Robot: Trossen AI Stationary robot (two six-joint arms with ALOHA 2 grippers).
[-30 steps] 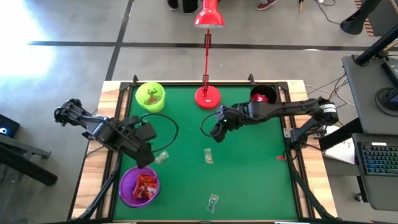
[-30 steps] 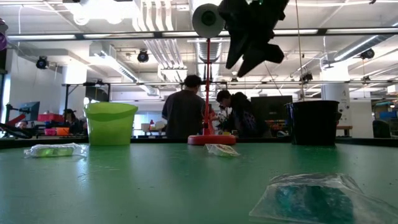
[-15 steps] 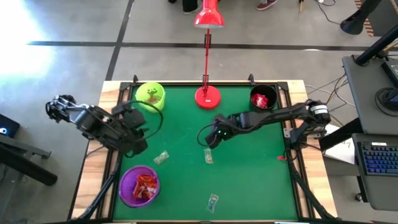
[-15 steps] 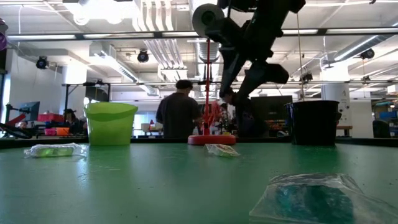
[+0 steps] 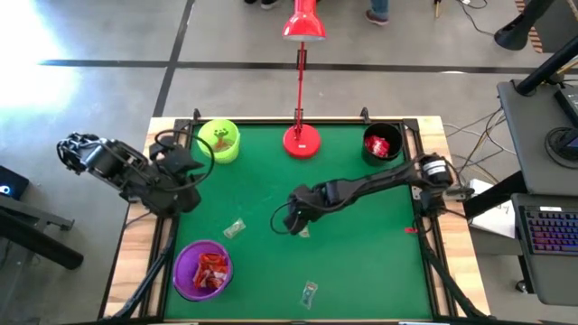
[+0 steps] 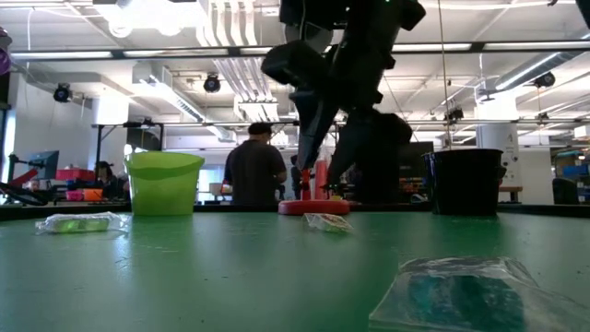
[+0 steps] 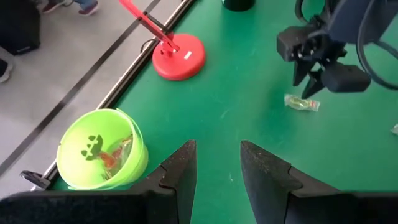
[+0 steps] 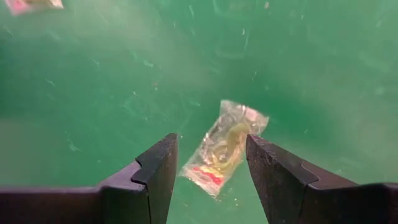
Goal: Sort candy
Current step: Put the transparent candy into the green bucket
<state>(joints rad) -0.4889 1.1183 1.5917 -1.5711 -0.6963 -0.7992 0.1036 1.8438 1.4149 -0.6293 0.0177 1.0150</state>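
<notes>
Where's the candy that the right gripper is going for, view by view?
High: clear-wrapped candy mid-mat, just beside the right gripper.
Low: small wrapper on the mat in front of the red lamp base, under the dark arm.
Left wrist: small packet below the other arm's gripper.
Right wrist: centred between the open fingers.
Shared landmark: the red lamp base, seen in high, low and left wrist views.

Overhead and table-level cameras share the table [image 5: 361, 262]; wrist cameras look close.
</notes>
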